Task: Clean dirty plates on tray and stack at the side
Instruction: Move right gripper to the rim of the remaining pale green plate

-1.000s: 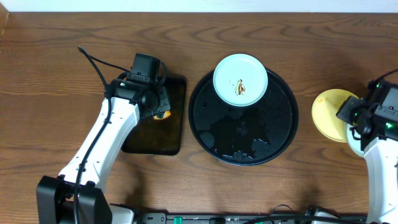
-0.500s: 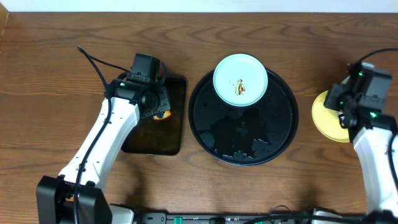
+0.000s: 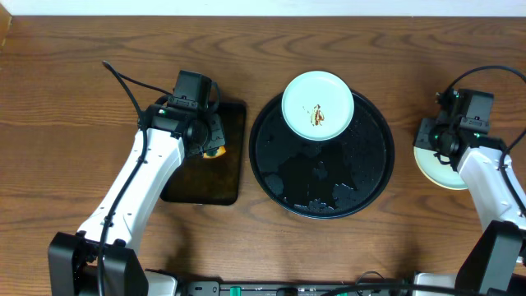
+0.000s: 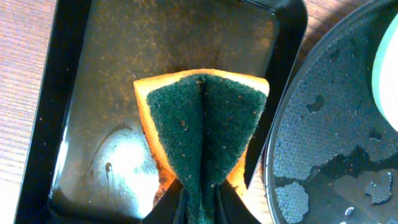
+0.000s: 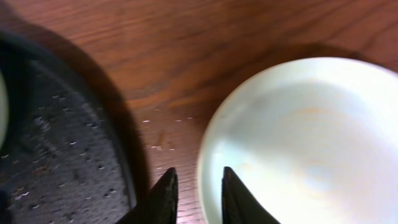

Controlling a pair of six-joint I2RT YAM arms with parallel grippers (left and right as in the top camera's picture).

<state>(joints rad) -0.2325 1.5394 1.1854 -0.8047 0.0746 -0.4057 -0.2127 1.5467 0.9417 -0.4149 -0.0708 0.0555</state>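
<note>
The left gripper [image 4: 199, 208] is clenched on a folded sponge [image 4: 202, 124], green side up, above the rectangular black tray [image 4: 124, 50] at the left of centre. On the upper part of the round black tray [image 3: 345, 177] lies a mint-white plate [image 3: 318, 105] with a brown smear. At the right edge, on the wooden table [image 5: 186, 37], the right gripper [image 5: 199, 190] stands a little apart over the rim of a pale plate [image 5: 298, 143], not pinching it.

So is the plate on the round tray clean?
No, the plate at the far edge of the tray shows a brown smear at its centre.
</note>
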